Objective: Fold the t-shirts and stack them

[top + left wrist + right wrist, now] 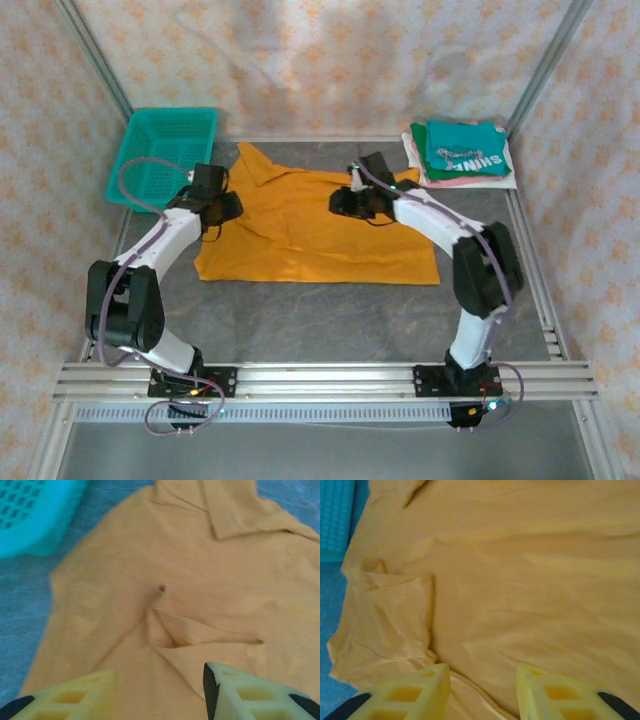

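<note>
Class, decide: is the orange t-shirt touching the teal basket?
Apart. The left wrist view shows a strip of bare table between the orange t-shirt and the teal mesh basket.

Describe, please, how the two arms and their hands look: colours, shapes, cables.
Both the left arm and right arm have white links with bulky black joints. A lilac-grey cable loops along the left arm. The left hand and right hand carry pale yellow fingers with lattice cut-outs and black trim.
</note>
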